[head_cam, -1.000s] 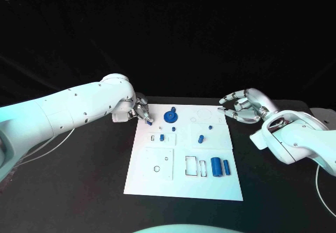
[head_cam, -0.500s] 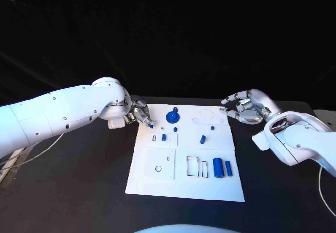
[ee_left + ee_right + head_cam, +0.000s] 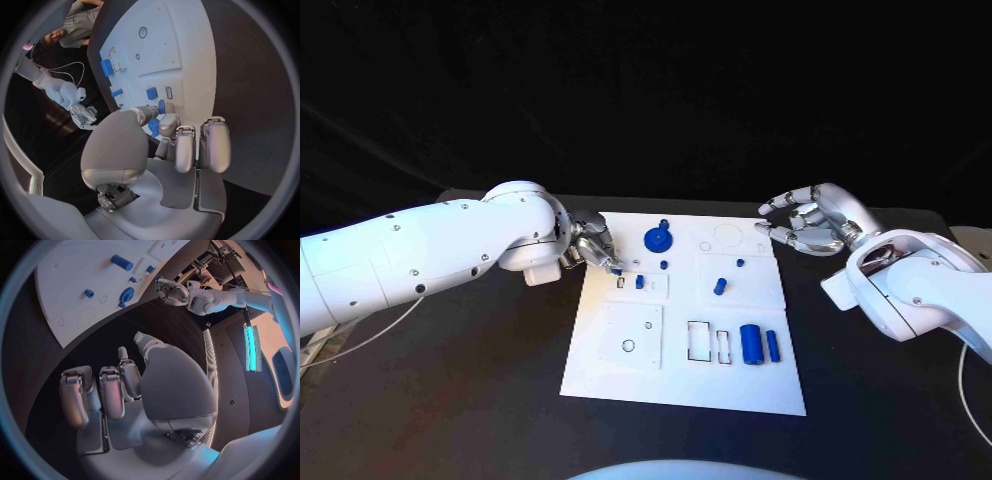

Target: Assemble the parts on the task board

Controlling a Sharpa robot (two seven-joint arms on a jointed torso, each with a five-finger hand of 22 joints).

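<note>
Pinching a small blue plastic part (image 3: 154,127) in the silver left hand (image 3: 593,244) over the white task board (image 3: 733,385), lower squarely into its slot, right hand (image 3: 805,222) curled, empty.

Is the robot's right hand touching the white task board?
Apart. In the head view the right hand hovers at the far right corner of the white task board, with its fingertips overlapping the corner in the picture.

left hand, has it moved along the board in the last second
Yes. The left hand, pinching a small blue part, has come in from the far left corner of the task board and a little nearer, toward the small blue pieces.
</note>
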